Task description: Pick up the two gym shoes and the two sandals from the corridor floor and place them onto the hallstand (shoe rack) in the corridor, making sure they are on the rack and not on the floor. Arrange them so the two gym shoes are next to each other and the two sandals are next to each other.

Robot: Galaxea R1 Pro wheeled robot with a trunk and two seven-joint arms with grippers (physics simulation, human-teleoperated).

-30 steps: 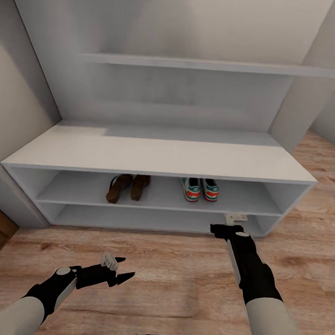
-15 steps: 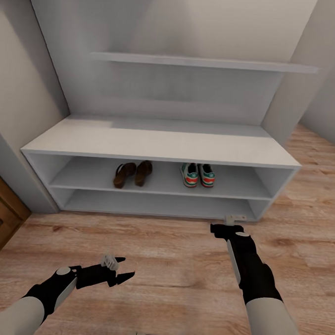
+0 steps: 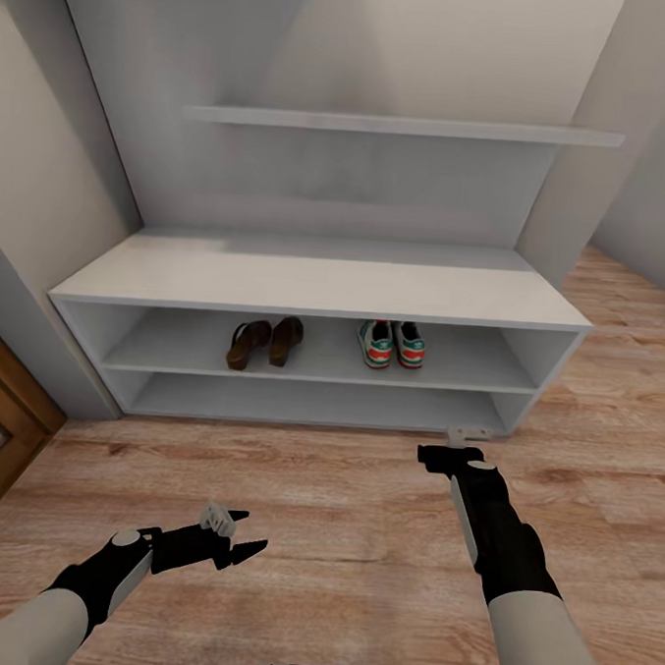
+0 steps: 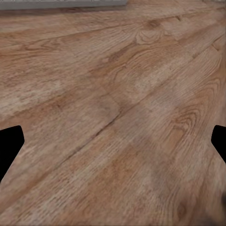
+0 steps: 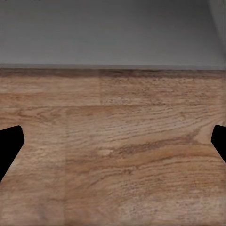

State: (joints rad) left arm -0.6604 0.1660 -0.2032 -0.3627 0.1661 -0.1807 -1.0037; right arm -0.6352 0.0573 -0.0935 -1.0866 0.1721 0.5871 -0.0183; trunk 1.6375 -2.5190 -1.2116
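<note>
1. The left gripper [image 3: 247, 530] and the right gripper [image 3: 441, 455] are both spread wide and hold nothing, above the corridor floor [image 3: 360, 531].
2. On the upper shelf of the hallstand [image 3: 316, 287], the two sandals [image 3: 263, 342] stand side by side, the two gym shoes [image 3: 392, 343] to their right; no writing is readable.
3. A wall shelf [image 3: 404, 125] hangs above.

The head camera looks forward and down from above both arms, facing the hallstand [image 3: 316, 282] squarely from a little way back across the corridor floor [image 3: 360, 531]. The left wrist camera sits close over the planks, pointing down at them. The right wrist camera also looks at floor, meeting a grey band that is probably the hallstand's base. All three views share the floor.
</note>
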